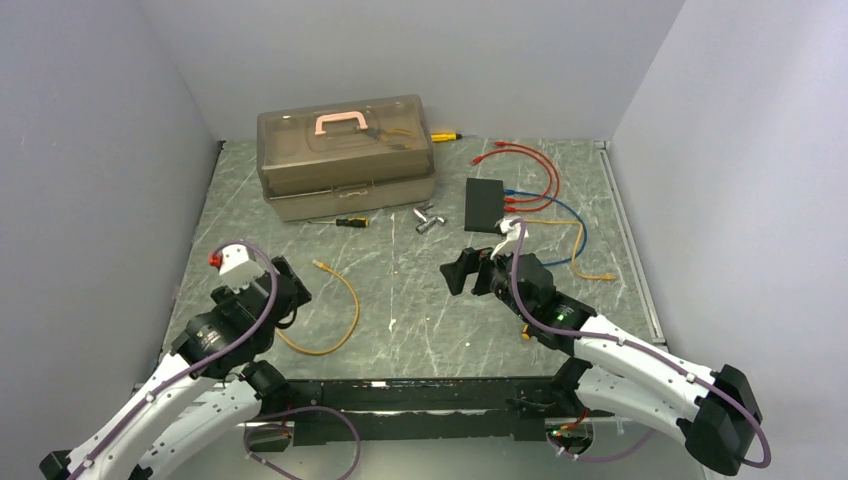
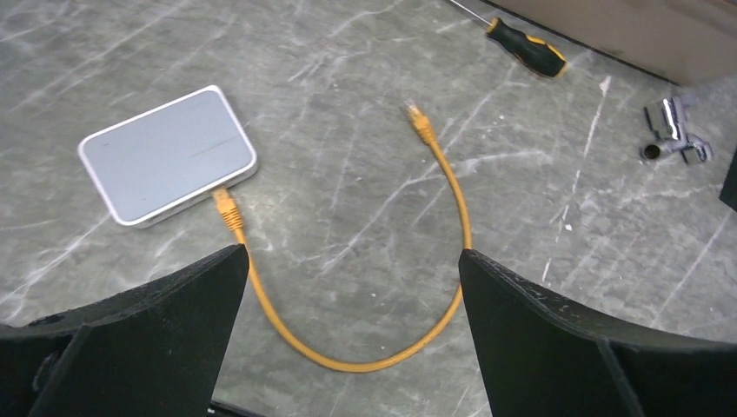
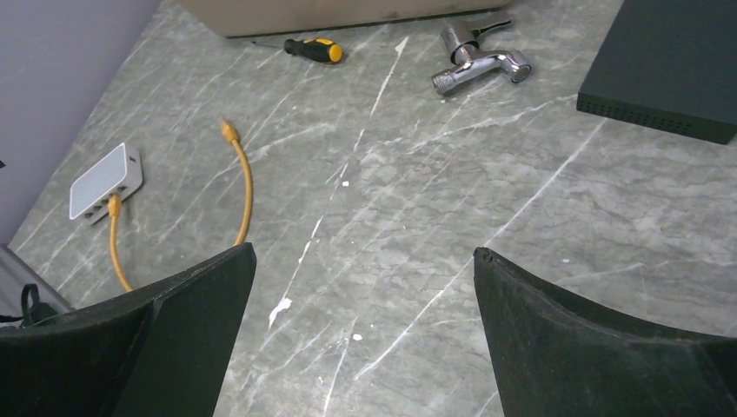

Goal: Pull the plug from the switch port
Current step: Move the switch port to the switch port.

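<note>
The switch point(image 1: 486, 203) is a flat black box lying at the back right of the table. Red plugs point(image 1: 511, 205), a blue one and a yellow one sit along its right edge, their cables looping away to the right. The right wrist view catches only one corner of the switch point(image 3: 669, 69), with no plugs showing. My right gripper point(image 1: 472, 270) point(image 3: 363, 252) hovers open and empty just in front of the switch. My left gripper point(image 1: 285, 292) point(image 2: 352, 252) is open and empty at the left, above an orange cable point(image 2: 443, 217).
A translucent brown toolbox point(image 1: 345, 150) stands at the back. A black-and-yellow screwdriver point(image 1: 350, 221) and a chrome fitting point(image 1: 430, 218) lie in front of it. The orange cable plugs into a silver-grey tin point(image 2: 169, 155). Grey walls close in three sides.
</note>
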`<state>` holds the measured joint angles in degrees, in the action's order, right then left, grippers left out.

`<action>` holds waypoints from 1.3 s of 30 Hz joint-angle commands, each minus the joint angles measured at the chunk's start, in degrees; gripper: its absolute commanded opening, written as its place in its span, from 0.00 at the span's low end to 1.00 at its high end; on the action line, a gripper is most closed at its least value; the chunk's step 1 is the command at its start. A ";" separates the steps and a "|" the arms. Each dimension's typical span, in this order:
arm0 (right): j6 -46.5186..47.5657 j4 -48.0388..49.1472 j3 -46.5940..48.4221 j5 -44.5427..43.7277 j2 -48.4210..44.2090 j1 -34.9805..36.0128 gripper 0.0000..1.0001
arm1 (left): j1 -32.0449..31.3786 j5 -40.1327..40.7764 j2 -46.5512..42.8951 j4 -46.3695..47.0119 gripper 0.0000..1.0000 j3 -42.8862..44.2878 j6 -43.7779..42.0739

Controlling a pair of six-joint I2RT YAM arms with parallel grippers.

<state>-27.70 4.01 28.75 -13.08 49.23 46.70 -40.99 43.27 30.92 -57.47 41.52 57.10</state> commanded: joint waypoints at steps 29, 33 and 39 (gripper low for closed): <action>-2.65 4.74 -1.06 9.29 -2.23 0.25 1.00 | 62.19 -33.44 22.61 14.22 0.99 -2.09 -13.09; -3.05 5.01 -1.74 9.24 -2.50 0.28 1.00 | 68.76 -39.62 24.18 16.54 0.99 -3.72 -13.64; -2.24 4.87 -2.29 9.13 -2.67 0.24 1.00 | 70.33 -39.81 23.56 18.36 0.99 -6.11 -13.02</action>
<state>-30.09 6.44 26.61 -4.14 47.13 46.70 28.86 5.80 55.29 -41.80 36.14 44.62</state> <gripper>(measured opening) 0.993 0.994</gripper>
